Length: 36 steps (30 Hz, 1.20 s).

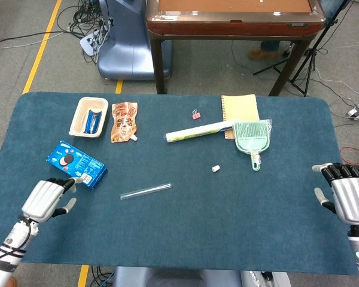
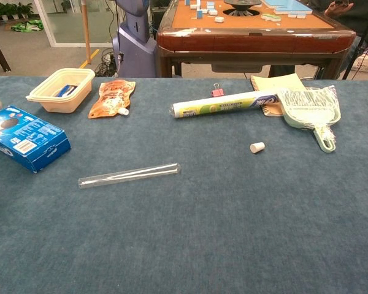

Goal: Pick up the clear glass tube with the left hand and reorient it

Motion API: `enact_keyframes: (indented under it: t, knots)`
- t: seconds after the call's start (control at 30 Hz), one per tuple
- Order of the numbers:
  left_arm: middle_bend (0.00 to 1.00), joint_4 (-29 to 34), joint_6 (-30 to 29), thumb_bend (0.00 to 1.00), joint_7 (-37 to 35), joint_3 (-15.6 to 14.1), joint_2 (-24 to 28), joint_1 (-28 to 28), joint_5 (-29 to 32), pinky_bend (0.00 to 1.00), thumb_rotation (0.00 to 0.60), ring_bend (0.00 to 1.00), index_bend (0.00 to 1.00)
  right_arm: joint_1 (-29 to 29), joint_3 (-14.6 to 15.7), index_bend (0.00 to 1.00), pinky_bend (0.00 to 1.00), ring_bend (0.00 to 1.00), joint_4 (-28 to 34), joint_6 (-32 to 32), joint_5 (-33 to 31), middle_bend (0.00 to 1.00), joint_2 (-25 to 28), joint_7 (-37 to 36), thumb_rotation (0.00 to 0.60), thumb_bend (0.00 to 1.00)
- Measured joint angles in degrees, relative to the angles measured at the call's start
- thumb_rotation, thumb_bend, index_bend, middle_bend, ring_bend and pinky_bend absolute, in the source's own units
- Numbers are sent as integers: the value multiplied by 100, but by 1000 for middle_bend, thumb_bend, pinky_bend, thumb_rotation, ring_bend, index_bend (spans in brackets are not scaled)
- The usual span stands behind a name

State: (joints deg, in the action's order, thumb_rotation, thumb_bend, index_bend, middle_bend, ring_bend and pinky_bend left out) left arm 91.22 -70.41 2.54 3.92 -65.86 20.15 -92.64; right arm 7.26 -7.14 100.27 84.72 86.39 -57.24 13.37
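Observation:
The clear glass tube (image 1: 145,191) lies flat on the blue table (image 1: 185,233), near its middle, slanting slightly up to the right; the chest view shows the tube (image 2: 129,175) too. My left hand (image 1: 46,199) hovers over the table's left part, just below the blue cookie box (image 1: 76,164) and well left of the tube. It holds nothing, fingers apart. My right hand (image 1: 347,198) stays at the table's right edge, empty with fingers apart. Of the hands, the chest view catches only a sliver at its left edge.
A cream tray (image 1: 88,116), an orange pouch (image 1: 124,121), a rolled tube of film (image 1: 197,131), a green dustpan (image 1: 251,136), a notepad (image 1: 239,106), a pink clip (image 1: 195,114) and a small white cap (image 1: 215,168) lie across the far half. A wooden table (image 1: 233,15) stands behind.

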Motion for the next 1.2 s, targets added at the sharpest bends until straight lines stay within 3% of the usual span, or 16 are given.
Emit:
enact_keyframes:
  t: [0.2, 0.57, 0.77, 1.2]
  knots:
    - [745, -148, 650, 307, -43, 135, -330, 628, -51, 693, 600, 776, 309, 109, -41, 358, 321, 288, 83, -108, -30, 360, 36, 213, 600, 299]
    - [885, -678, 2038, 292, 27, 269, -1103, 1746, 244, 779, 600, 920, 301, 146, -11, 359, 321, 288, 150, -197, -138, 360, 83, 237, 600, 299]
    - [908, -1092, 2572, 292, 22, 301, -1549, 2243, 450, 803, 600, 944, 354, 141, 24, 358, 321, 288, 138, -230, -189, 360, 88, 191, 600, 299]
    - [909, -1572, 3030, 292, 470, 259, -2020, 2606, 1121, 804, 600, 945, 323, 51, 106, 358, 321, 288, 58, -194, -254, 360, 110, -13, 600, 298]
